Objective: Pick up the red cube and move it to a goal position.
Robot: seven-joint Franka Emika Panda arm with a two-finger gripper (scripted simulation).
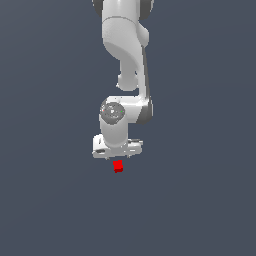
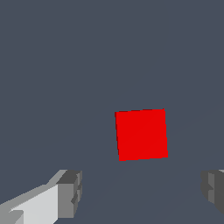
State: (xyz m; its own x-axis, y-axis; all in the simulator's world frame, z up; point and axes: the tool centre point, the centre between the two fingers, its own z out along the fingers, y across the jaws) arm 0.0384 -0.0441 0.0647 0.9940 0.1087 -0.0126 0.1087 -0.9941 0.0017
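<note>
The pincer (image 2: 140, 194) hangs above the bench (image 1: 45, 200) with its two fingers spread wide apart and nothing between them; in the wrist view one grey fingertip (image 2: 70, 192) shows low on one side and the other (image 2: 213, 190) at the opposite edge. The red cube (image 2: 141, 134) lies flat on the bench, clear of both fingers, its faces turned very slightly off square to the line joining them. In the exterior view the red cube (image 1: 118, 166) sits just below the white hand, close under the pincer (image 1: 118, 154) and roughly on its centre line.

The step in hand appears to be the final approach before the grasp. To do it well, the arm should first bring the cube onto the midpoint between the fingertips, since in the wrist view it appears ahead of the line joining them. A small wrist turn to square the pads with two opposite faces would help. The descent should then be straight down, stopping before the tips meet the bench. Because the cube is far narrower than the opening, closing will be long; an off-centre start could let one finger push the cube sideways before the other arrives. No goal marker is visible.
</note>
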